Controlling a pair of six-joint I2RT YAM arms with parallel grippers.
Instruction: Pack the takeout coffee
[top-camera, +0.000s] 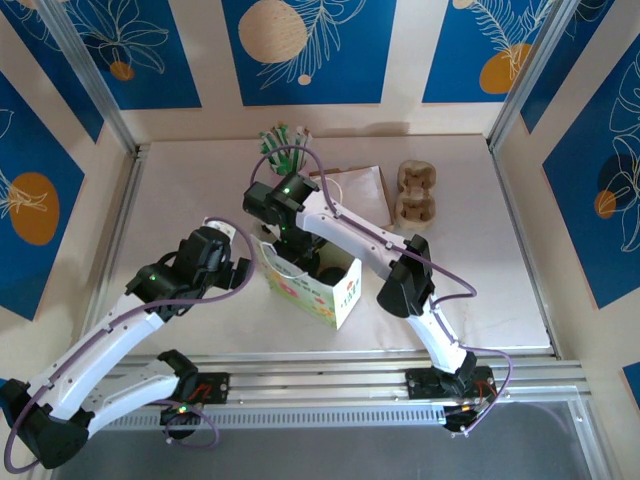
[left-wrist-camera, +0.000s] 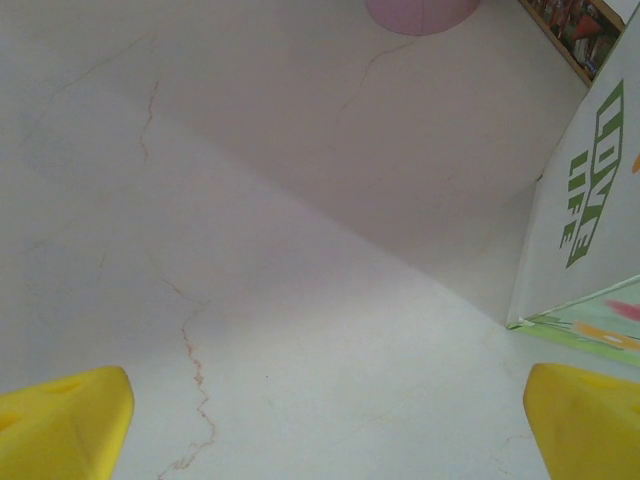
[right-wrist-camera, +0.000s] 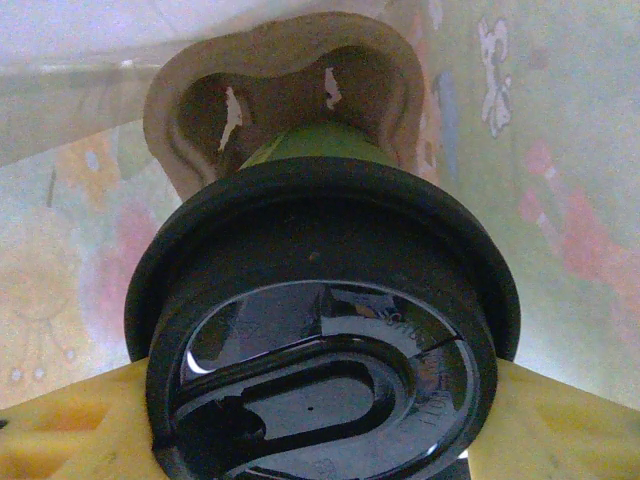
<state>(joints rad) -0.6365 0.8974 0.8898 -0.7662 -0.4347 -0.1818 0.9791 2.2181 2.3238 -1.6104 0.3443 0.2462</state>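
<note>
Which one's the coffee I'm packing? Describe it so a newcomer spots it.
Start at the white paper bag standing mid-table, where the right gripper reaches in. Between its yellow fingers sits the takeout coffee, nested in a brown pulp carrier. Its glossy black lid over a green body sets it apart from the pink cup of sticks beyond the bag.

The bag (top-camera: 325, 295) stands mid-table (top-camera: 480, 290), the stick cup (top-camera: 284, 148) far behind it, a carrier (top-camera: 417, 193) to its far right, the left claw (left-wrist-camera: 330, 425) just left of it, the right claw (right-wrist-camera: 320, 430) inside it around the coffee (right-wrist-camera: 320, 300), which sits in a second carrier (right-wrist-camera: 190, 110).
</note>
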